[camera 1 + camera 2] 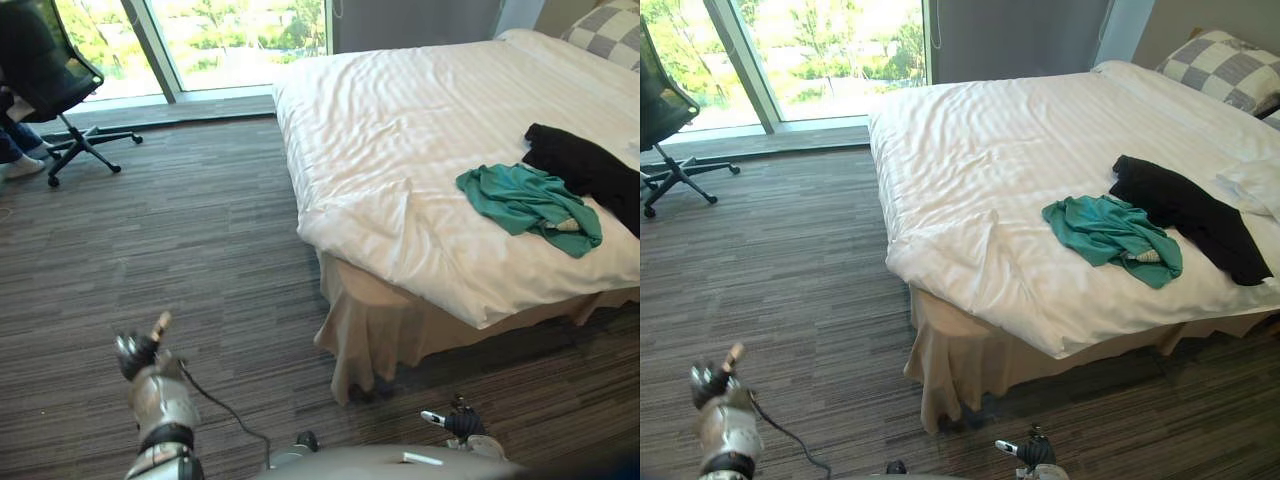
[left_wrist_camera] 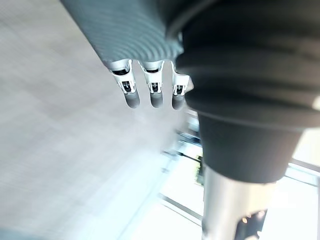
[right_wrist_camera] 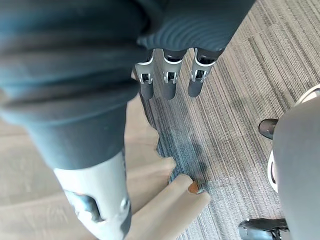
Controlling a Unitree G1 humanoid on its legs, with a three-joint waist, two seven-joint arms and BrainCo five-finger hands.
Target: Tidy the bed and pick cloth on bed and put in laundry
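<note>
Black mesh office chair (image 1: 45, 70): far left, by the window; a person's legs (image 1: 15, 150) beside it.

Left hand (image 1: 140, 352): low over the carpet floor (image 1: 200, 250), well apart from the bed; fingers (image 2: 132, 97) relaxed and straight, holding nothing.

Bed (image 1: 400, 120): white duvet, rumpled at the near foot corner, smoother toward the head.

Right hand (image 1: 455, 420): low, near the bed's skirt at the near edge; fingers (image 3: 170, 82) hanging loose, empty.

Green cloth (image 1: 525, 200): crumpled on the duvet, close to the near edge.

Black cloth (image 1: 585, 165): just beside the green one on the head side, their edges apparently meeting.

Checked pillow (image 1: 610, 35): head corner.

Step in hand, as judged: approach; neither cloth taken, tidying not begun. Next move calls for closing on the near edge, then raising a hand over the green cloth and gathering a thick fold, as loose fabric may slip from a shallow pinch.
</note>
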